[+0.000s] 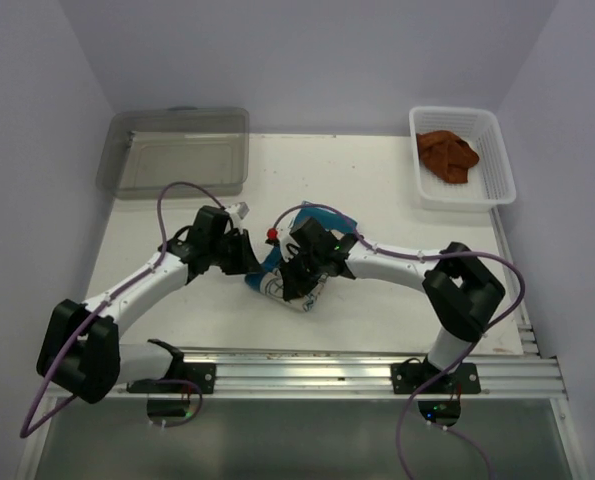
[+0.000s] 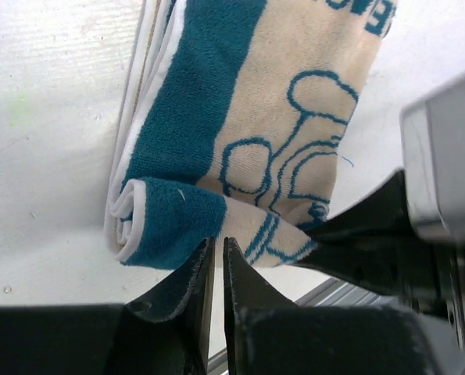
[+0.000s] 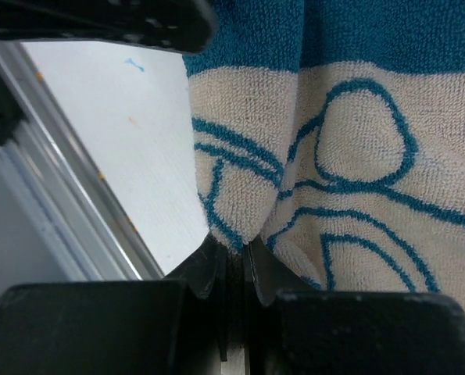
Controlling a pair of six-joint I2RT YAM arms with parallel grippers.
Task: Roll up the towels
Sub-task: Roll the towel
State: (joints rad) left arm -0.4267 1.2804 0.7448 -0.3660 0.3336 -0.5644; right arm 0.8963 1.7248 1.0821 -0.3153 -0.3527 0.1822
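Note:
The cream towel with blue edges and blue drawing [image 1: 275, 283] lies folded at the table's middle, between both grippers. In the left wrist view its near end [image 2: 169, 223] is curled into a small roll. My left gripper [image 2: 218, 241] sits just at that roll, its jaws almost together with only a thin slit and nothing in it. My right gripper [image 3: 234, 250] is shut on a pinched cream fold of the same towel [image 3: 357, 141]. Seen from above, the left gripper [image 1: 252, 258] and the right gripper [image 1: 299, 282] are a little apart at the towel. The rust-brown towel [image 1: 447, 155] lies crumpled in the basket.
A white mesh basket [image 1: 492, 190] stands at the back right. A clear plastic bin [image 1: 177, 150] sits at the back left. The metal rail [image 1: 357, 368] runs along the near edge, in front of the towel. My right arm's black body [image 2: 388, 234] crowds the left wrist view.

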